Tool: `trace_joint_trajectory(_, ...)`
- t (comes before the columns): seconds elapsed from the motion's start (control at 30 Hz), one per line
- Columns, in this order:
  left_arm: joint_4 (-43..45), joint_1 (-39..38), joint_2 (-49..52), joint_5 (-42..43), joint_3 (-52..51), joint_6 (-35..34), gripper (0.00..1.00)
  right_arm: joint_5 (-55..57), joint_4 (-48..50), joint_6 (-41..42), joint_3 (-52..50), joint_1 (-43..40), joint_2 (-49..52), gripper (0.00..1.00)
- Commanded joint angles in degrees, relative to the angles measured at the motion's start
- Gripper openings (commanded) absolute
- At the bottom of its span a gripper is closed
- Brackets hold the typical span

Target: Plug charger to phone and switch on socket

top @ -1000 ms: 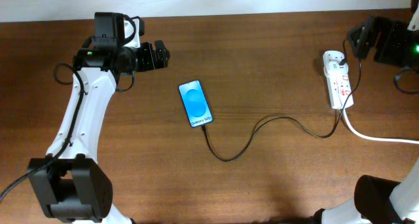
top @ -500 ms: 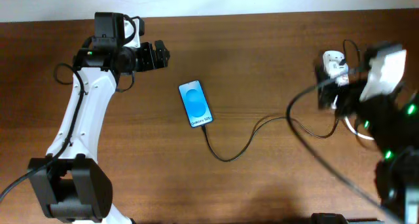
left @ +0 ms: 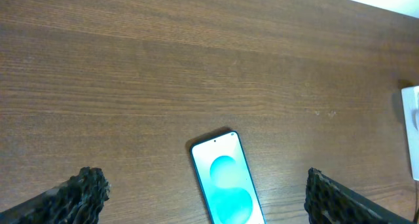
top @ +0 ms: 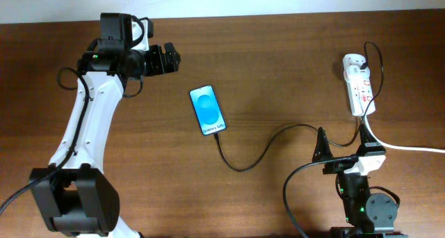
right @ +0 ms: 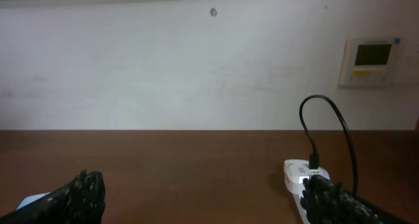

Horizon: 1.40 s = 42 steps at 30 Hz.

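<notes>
left gripper [top: 168,60] open, empty, beside phone [top: 208,110] | right gripper [right: 203,188] open, empty, over bench [top: 278,57], in front of socket [top: 360,85] | charger [top: 243,165] seems in phone, switch state unclear | risk — right arm [top: 361,196] snags the loop, pulls charger out

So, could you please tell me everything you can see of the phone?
The phone is a slim rectangle with a black edge and a lit blue screen showing a darker oval. It lies flat, face up, slightly askew on the wooden table. The thin black charger meets its lower end; nothing else touches it.
</notes>
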Motion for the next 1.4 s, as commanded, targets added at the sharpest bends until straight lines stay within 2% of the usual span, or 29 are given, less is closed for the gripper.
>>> trace_joint_trajectory(0.0,0.1,0.0,0.3,-0.2,0.1,0.7,0.99,1.3,0.2,0.5,-3.2,0.5,-3.3,0.98)
trace_joint_trajectory(0.13,0.1,0.0,0.3,-0.2,0.1,0.7,0.99,1.1,-12.1,0.5,-4.3,0.5,-6.9,0.98)
trace_joint_trajectory(0.6,0.0,0.0,0.3,-0.6,0.1,0.8,0.99,1.1,-11.9,0.6,-4.3,0.4,-6.9,0.98)
trace_joint_trajectory(0.67,-1.3,0.0,0.1,-5.0,0.1,0.8,0.99,1.1,-11.9,0.6,-4.3,0.4,-6.9,0.98)
trace_joint_trajectory(0.77,-2.9,-0.2,-5.2,-12.8,-1.9,2.0,0.99,1.1,-11.9,0.6,-4.3,0.4,-6.9,0.98)
trace_joint_trajectory(0.83,5.3,-0.2,-12.5,-12.6,-9.9,6.0,1.0,1.1,-11.9,0.6,-4.3,0.4,-6.9,0.98)
trace_joint_trajectory(0.9,17.4,-0.2,-22.6,-10.2,-23.4,14.5,0.99,1.1,-11.9,0.6,-4.3,0.4,-6.9,0.98)
trace_joint_trajectory(0.93,25.8,-0.2,-30.1,-8.7,-34.2,20.3,0.99,1.1,-11.9,0.6,-4.3,0.4,-6.9,0.98)
trace_joint_trajectory(1.0,35.4,-0.2,-40.0,-8.7,-47.8,23.7,0.99,1.1,-11.9,0.6,-4.3,0.4,-6.9,0.98)
trace_joint_trajectory(1.1,50.3,2.0,-61.7,-9.4,-73.6,25.6,0.99,1.1,-11.9,0.6,-4.3,0.4,-6.9,0.98)
trace_joint_trajectory(1.2,52.0,2.9,-80.3,-12.3,-87.6,25.6,0.99,1.1,-11.9,0.6,-4.3,0.4,-6.9,0.98)
trace_joint_trajectory(1.27,51.6,2.9,-86.2,-12.4,-91.5,25.6,0.99,1.1,-11.9,0.6,-4.3,0.4,-6.9,0.98)
trace_joint_trajectory(1.37,41.6,2.9,-92.0,-13.7,-91.9,26.4,0.99,1.1,-11.9,0.6,-4.3,0.4,-6.9,0.98)
